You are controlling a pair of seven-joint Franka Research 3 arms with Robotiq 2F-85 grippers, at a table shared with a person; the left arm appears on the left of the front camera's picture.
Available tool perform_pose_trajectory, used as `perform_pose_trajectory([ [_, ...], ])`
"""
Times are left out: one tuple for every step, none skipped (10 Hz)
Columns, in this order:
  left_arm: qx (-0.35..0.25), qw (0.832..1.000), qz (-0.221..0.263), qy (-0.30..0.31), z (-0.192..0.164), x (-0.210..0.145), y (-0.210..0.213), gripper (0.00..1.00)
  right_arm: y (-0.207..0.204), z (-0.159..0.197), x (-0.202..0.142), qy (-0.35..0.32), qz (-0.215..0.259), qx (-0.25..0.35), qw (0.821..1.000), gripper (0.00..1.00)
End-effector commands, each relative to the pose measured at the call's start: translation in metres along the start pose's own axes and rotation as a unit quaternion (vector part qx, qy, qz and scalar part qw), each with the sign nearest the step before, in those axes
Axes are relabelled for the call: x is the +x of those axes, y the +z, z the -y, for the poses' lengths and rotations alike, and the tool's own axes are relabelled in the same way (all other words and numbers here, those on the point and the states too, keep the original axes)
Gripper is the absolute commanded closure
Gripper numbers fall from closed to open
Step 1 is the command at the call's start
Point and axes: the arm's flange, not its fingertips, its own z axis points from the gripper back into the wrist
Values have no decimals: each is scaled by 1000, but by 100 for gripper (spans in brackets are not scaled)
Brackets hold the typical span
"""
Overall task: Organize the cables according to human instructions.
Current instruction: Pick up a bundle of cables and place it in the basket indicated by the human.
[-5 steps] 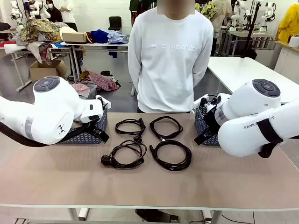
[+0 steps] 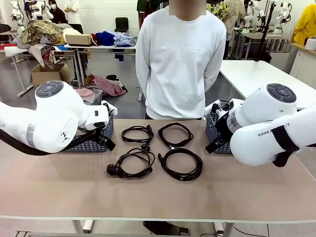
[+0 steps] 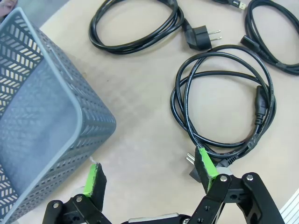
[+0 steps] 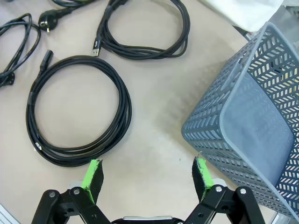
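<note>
Just beyond left claw (image 3: 148,163), coiled cables (image 3: 259,105)

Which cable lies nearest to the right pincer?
The thick coiled cable just ahead of the right pincer; the USB cable lies beyond it, the others farther still.

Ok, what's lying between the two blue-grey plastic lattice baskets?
Four thin black coiled cables, two rows of two, on the beige tabletop; front view shows it.
</note>
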Motion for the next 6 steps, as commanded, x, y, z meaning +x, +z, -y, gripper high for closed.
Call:
perform_pose_trajectory([
  [0, 1000, 0, 0, 0, 0, 0, 0, 0, 0, 0, 0, 0, 0, 1000, 0],
  [0, 1000, 0, 0, 0, 0, 0, 0, 0, 0, 0, 0, 0, 0, 1000, 0],
  [0, 1000, 0, 0, 0, 0, 0, 0, 0, 0, 0, 0, 0, 0, 1000, 0],
  [0, 1000, 0, 0, 0, 0, 0, 0, 0, 0, 0, 0, 0, 0, 1000, 0],
  [0, 1000, 0, 0, 0, 0, 0, 0, 0, 0, 0, 0, 0, 0, 1000, 0],
  [0, 1000, 0, 0, 0, 0, 0, 0, 0, 0, 0, 0, 0, 0, 1000, 0],
])
